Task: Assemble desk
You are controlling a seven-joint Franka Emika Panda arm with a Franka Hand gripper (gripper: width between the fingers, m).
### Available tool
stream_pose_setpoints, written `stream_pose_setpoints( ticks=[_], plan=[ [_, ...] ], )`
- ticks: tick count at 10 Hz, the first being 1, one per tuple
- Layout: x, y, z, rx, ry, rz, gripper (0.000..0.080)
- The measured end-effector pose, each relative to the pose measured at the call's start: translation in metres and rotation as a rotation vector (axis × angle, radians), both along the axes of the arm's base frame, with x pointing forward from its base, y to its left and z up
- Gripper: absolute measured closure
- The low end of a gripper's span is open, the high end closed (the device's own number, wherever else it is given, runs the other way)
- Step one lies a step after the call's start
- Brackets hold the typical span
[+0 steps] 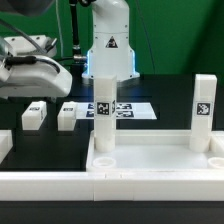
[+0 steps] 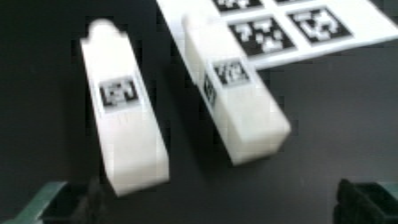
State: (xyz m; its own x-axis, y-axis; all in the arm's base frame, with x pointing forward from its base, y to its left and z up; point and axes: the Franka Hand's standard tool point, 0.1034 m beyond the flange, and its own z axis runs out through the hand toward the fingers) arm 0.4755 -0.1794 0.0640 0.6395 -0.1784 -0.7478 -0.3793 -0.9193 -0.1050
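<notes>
The white desk top (image 1: 150,160) lies near the front, and two legs stand upright in its back corner sockets: one on the exterior view's left (image 1: 104,112) and one on its right (image 1: 203,112). Two loose tagged legs lie side by side on the black table (image 1: 33,115) (image 1: 68,115). In the wrist view they show as long white blocks (image 2: 125,115) (image 2: 231,90). My gripper (image 1: 38,82) (image 2: 214,205) hovers above them, open and empty. Its dark fingertips (image 2: 63,205) stand wide apart and touch neither leg.
The marker board (image 1: 128,108) (image 2: 285,25) lies flat behind the loose legs. A long white border rail (image 1: 100,190) runs along the front. The robot base (image 1: 110,45) stands at the back.
</notes>
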Motion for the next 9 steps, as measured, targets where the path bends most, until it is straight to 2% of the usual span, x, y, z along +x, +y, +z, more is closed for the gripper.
stream_pose_setpoints(
  ticks=[2,3,8,9],
  plan=[
    [-0.015,0.017,0.003,-0.024,-0.047,-0.001,0.0150],
    [-0.023,0.024,0.000,-0.027,-0.046,0.000,0.0150],
    [-0.027,0.024,-0.005,-0.024,-0.035,0.001,0.0150],
    [-0.033,0.028,-0.012,-0.015,-0.017,-0.008,0.0150]
  ],
)
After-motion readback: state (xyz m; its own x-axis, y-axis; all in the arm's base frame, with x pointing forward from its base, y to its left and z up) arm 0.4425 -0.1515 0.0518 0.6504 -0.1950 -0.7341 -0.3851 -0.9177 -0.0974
